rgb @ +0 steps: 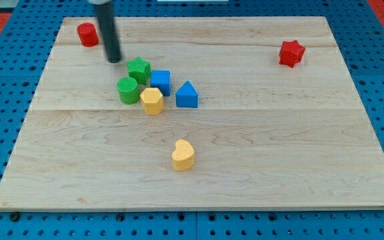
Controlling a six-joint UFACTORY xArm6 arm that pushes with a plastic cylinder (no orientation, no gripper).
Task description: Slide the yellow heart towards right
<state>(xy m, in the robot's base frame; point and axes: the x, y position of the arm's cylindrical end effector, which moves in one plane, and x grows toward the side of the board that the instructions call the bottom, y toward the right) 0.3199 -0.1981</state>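
The yellow heart [183, 155] lies on the wooden board [279, 147] below the middle, apart from the other blocks. My tip [114, 60] is at the view's upper left, far above and to the left of the heart. It stands just left of the green star [139, 69] and does not touch it.
A cluster sits above the heart: the green star, a green cylinder [128, 90], a blue cube [160, 81], a yellow hexagon [152, 101] and a blue triangle [187, 95]. A red cylinder [87, 34] is at the upper left. A red star [291, 53] is at the upper right.
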